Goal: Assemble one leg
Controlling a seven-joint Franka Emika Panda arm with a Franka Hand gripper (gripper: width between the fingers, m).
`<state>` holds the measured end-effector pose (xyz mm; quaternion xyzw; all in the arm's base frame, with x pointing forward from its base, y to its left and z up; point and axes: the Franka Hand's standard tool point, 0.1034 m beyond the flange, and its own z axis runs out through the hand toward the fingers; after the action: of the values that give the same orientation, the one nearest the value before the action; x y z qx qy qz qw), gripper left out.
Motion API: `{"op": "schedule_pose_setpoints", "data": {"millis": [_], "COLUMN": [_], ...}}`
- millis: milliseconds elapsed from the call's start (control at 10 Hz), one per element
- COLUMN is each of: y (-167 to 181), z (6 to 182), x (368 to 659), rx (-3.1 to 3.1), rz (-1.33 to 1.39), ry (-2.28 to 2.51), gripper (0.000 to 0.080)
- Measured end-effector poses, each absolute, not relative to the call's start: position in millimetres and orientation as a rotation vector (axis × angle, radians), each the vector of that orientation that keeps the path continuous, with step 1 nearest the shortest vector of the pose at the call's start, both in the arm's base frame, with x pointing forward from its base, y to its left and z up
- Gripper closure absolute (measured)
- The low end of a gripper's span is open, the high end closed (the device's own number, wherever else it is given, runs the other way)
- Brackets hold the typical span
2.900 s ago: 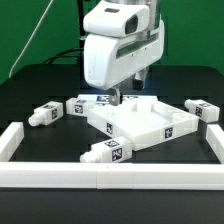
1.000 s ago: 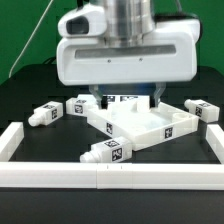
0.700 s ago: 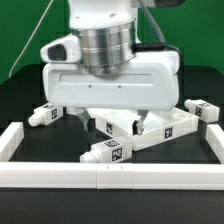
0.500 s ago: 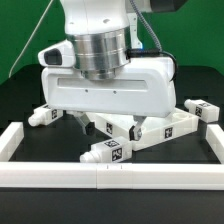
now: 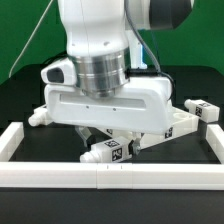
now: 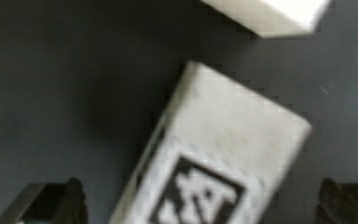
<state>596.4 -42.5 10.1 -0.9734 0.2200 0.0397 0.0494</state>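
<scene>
A leg (image 5: 108, 151), a stubby white post with a black-and-white tag, lies on the black table in front of the large white tray piece (image 5: 186, 122). My gripper (image 5: 106, 140) hangs low right over this leg, and its wide white body hides most of the tray piece. In the wrist view the leg (image 6: 220, 150) lies slanted between my two dark fingertips (image 6: 51, 202), which stand apart on either side of it with gaps showing. The gripper (image 6: 202, 205) is open and holds nothing.
Two more legs lie at the exterior view's left (image 5: 38, 116) and right (image 5: 205, 109). A low white fence (image 5: 110, 179) runs along the front and both sides of the table. A white piece's corner (image 6: 274, 12) shows just beyond the leg in the wrist view.
The gripper has come from above the tray piece forward toward the front fence and down, and now sits over the front leg. The leg and the tray piece have not moved.
</scene>
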Motion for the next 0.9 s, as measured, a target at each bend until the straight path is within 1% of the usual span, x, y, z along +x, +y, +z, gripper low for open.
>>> {"op": "schedule_pose_setpoints", "data": {"millis": [100,200,400,600,700,900], "y": [-42,-42,-41,-44,-60,-103], "z": [8.7,8.9,8.9,8.7,9.0,10.9], "x": [597,598,598,597,594,575], "rx": [-2.969,-2.969,-2.970,-2.977,-2.996,-3.033], "rz": [0.102,0.102,0.102,0.098,0.090,0.094], "ry": [0.664,0.663,0.662,0.628,0.540,0.446], "gripper": [0.0150,0.0260,0.0534,0.0534,0.0534,0.0534]}}
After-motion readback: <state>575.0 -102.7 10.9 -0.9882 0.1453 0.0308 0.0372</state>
